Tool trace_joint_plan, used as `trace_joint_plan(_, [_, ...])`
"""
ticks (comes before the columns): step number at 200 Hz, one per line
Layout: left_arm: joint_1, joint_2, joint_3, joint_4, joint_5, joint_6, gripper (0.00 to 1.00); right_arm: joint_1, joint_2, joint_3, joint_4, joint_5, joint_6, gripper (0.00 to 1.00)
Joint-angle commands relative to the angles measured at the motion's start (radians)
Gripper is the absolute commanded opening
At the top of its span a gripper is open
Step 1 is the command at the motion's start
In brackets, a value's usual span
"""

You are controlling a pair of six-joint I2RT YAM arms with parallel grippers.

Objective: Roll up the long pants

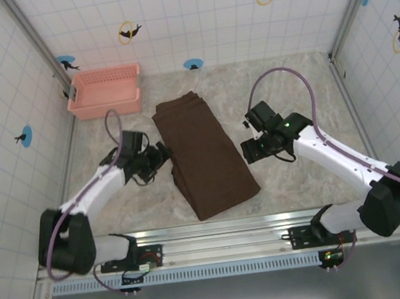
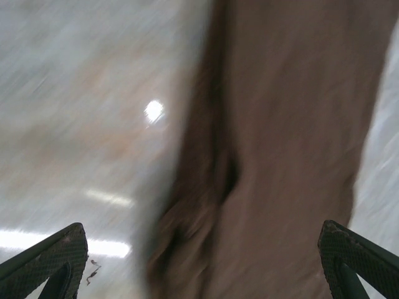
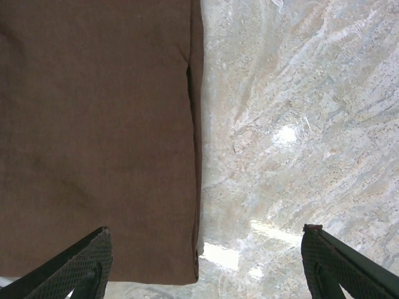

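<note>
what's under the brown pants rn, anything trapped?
The long pants lie folded flat on the marbled table, which shows past every edge. No lump shows in the fabric. The table directly beneath is covered, so a thin item there cannot be ruled out.

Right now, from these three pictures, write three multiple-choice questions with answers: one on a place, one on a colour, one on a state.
1. Where on the table does the pink basket stand? A far left corner; B near right corner; C centre.
2. What colour are the long pants? A pink; B brown; C white.
3. How are the left hand and right hand? A both open; B both shut on cloth; C one shut.
Answers: 1 A, it sits by the far left walls. 2 B, the folded cloth is dark brown. 3 A, each wrist view shows fingers spread wide, gripping nothing.
</note>
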Motion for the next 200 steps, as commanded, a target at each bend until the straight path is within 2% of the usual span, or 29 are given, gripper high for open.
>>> trace_joint_plan(1, [0.002,0.155,0.187,0.146,0.015,0.035,0.97,-0.011,0.026,0.048,-0.031,0.004,-0.026,0.81])
trace_joint_plan(36, [0.003,0.397,0.440,0.086,-0.008,0.088,0.97,-0.034,0.026,0.052,-0.025,-0.009,-0.025,0.81])
trace_joint_plan(67, [0.004,0.572,0.574,0.075,-0.001,0.089,0.97,-0.056,0.011,0.029,-0.021,-0.019,-0.025,0.81])
trace_joint_plan(121, [0.000,0.743,0.716,-0.018,-0.036,0.116,0.96,-0.087,0.006,0.039,-0.030,-0.037,-0.029,0.81])
trace_joint_plan(137, [-0.001,0.810,0.796,-0.056,-0.043,0.132,0.97,-0.087,0.016,0.055,-0.032,-0.042,-0.030,0.86])
trace_joint_plan(166, [-0.004,0.988,1.022,-0.101,-0.031,0.138,0.97,-0.088,0.040,0.084,-0.042,-0.040,-0.043,1.00])
trace_joint_plan(200, [-0.017,1.227,1.460,-0.270,-0.049,0.163,0.97,-0.095,0.078,0.120,-0.055,-0.038,-0.059,0.99])
